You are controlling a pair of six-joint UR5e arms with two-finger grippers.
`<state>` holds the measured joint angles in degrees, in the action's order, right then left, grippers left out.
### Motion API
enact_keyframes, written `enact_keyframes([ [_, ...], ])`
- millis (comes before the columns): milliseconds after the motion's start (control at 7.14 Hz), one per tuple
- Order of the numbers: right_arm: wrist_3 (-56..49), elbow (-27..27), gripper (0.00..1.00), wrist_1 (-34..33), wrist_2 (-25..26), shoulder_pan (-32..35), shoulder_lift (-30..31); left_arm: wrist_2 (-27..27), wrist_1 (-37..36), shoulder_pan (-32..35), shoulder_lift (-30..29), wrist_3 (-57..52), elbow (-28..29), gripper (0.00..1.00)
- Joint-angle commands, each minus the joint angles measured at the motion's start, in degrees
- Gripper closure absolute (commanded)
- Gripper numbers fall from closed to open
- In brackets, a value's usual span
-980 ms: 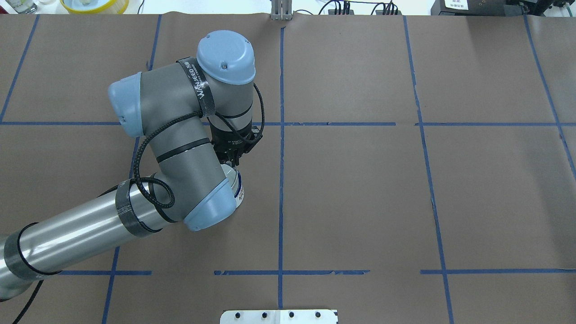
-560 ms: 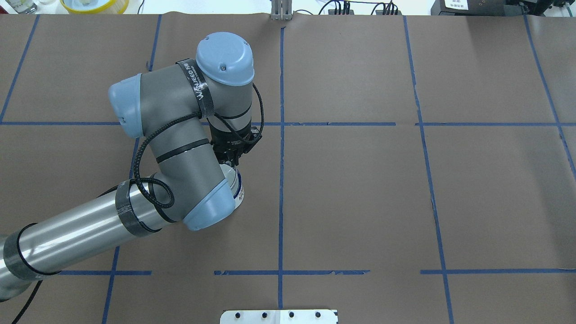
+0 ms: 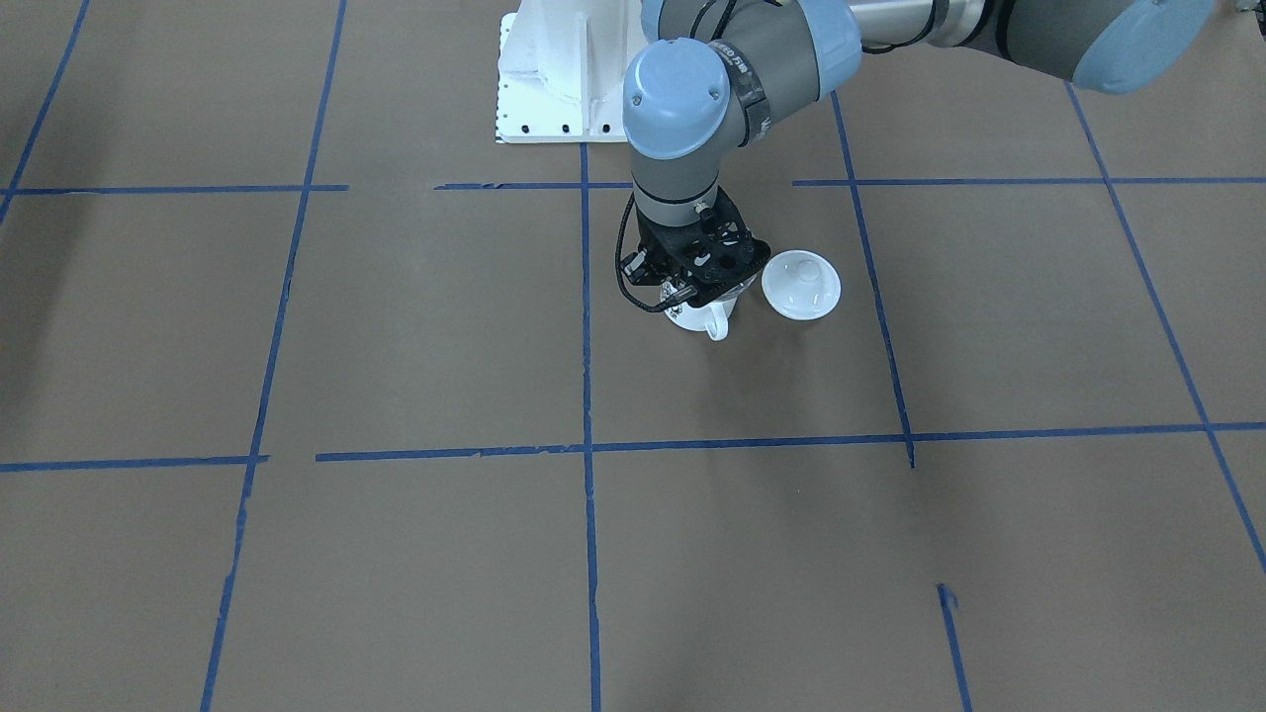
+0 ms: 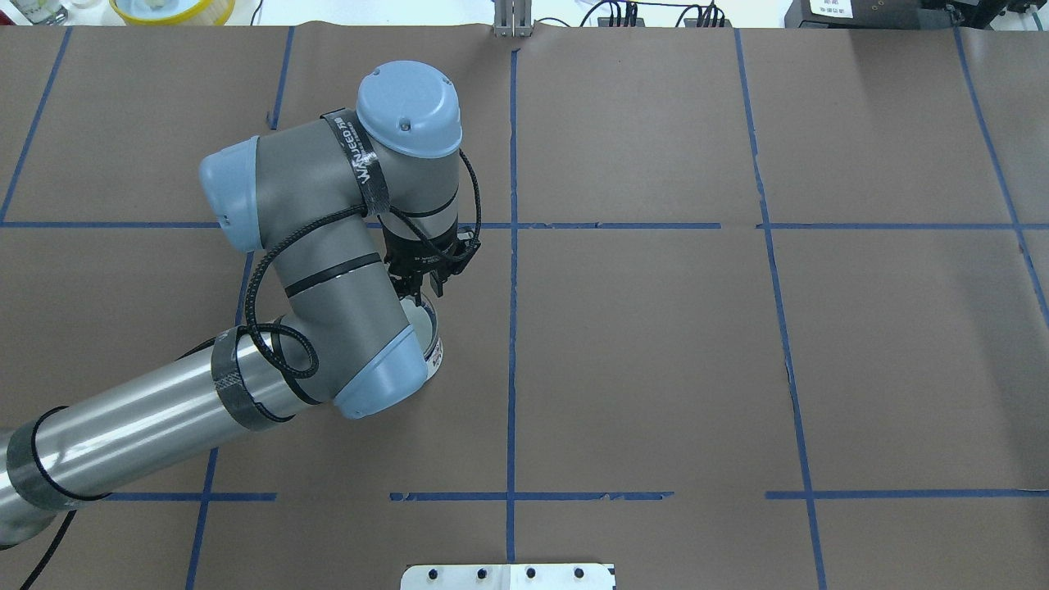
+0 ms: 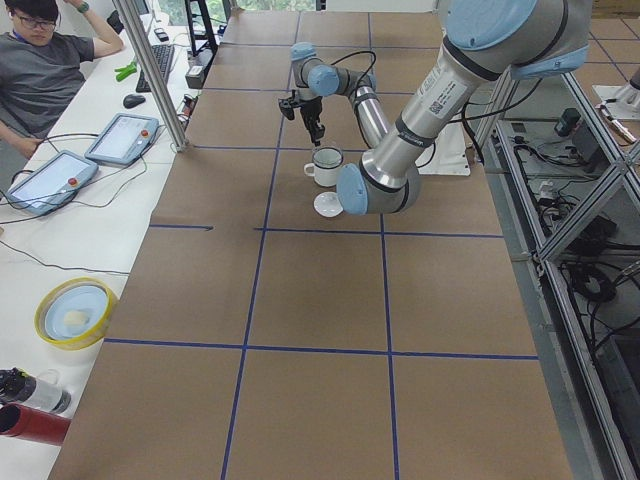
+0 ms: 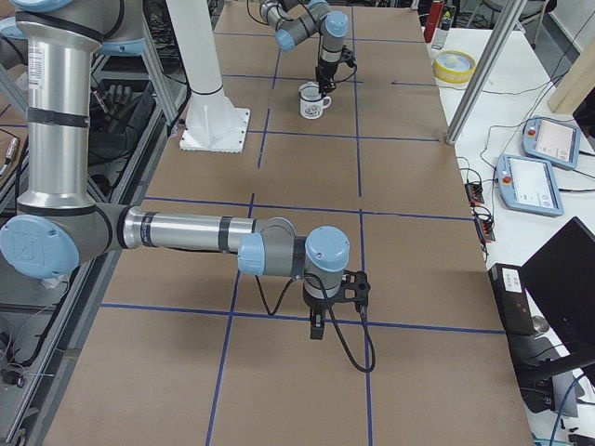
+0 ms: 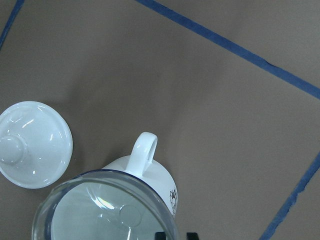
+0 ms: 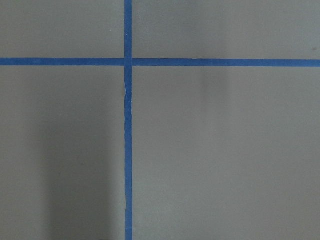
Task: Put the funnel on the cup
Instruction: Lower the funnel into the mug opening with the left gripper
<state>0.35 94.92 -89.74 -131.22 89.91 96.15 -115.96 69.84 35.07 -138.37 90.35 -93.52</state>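
The cup (image 7: 150, 172), a white mug with a dark blue rim, stands on the brown paper with its handle pointing away in the left wrist view. The clear funnel (image 7: 100, 210) sits in its mouth. My left gripper (image 4: 422, 288) hangs just above the cup's far rim with its fingers spread and nothing between them. Its fingertips (image 7: 160, 235) show at the bottom edge of the left wrist view. The cup also shows in the front view (image 3: 714, 321) under the left gripper (image 3: 692, 287). My right gripper (image 6: 316, 330) points down over bare table far from the cup. It is wide open.
A round white knobbed lid (image 3: 801, 285) lies on the table right beside the cup, and it also shows in the left wrist view (image 7: 32, 145). The left arm's wrist hides most of the cup from overhead. A yellow bowl (image 4: 172, 8) sits beyond the table's far left edge.
The left gripper's fingers have spread apart and the wrist has sunk a little toward the cup. The cup stays where it was.
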Motion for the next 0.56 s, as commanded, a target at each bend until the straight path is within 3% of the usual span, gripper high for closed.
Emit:
enact_keyframes([
  [0, 0.00, 0.00, 0.00, 0.00, 0.00, 0.00, 0.00, 1.09, -0.05, 0.00, 0.38, -0.09, -0.95, 0.00],
  [140, 0.00, 0.00, 0.00, 0.00, 0.00, 0.00, 0.00, 1.17, -0.23, 0.17, 2.12, -0.79, -4.27, 0.00],
  [420, 0.00, 0.00, 0.00, 0.00, 0.00, 0.00, 0.00, 1.09, 0.03, 3.58, 10.97, -10.58, -18.63, 0.00],
])
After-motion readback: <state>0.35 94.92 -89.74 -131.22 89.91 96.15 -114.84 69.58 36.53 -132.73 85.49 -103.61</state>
